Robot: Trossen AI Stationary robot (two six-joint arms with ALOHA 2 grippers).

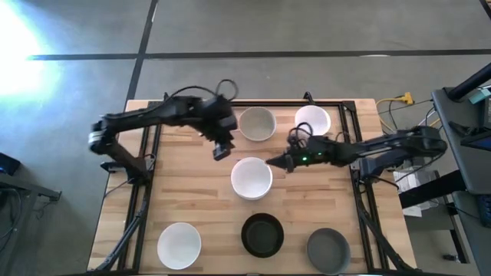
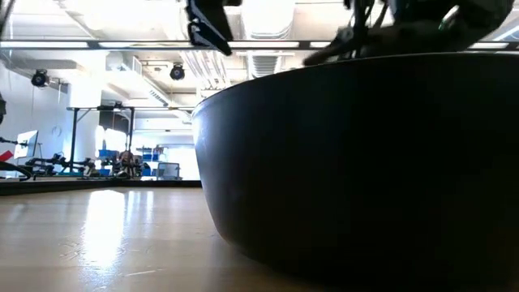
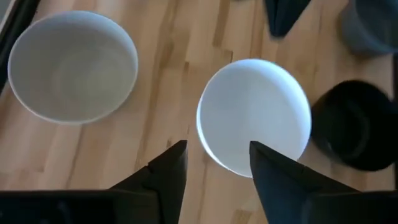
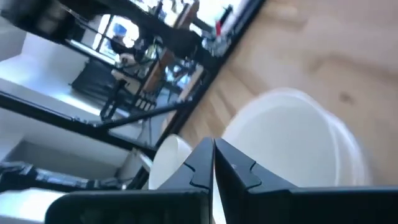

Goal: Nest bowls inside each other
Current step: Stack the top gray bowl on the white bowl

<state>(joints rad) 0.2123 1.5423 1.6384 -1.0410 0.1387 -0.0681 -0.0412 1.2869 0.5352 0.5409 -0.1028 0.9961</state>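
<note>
Nearest the low camera, the black bowl (image 2: 365,162) is sitting at the table's (image 1: 192,192) near edge beside the dark grey bowl (image 1: 328,249). Left gripper (image 1: 222,149) is hovering with jaws parted and empty, just beside the central white bowl (image 1: 252,178). Right gripper (image 1: 274,162), jaws pressed together, is pointing at that bowl's rim.

In the low view the black bowl (image 2: 357,162) fills the right side, cut off at the edge, hiding the other bowls.
</note>
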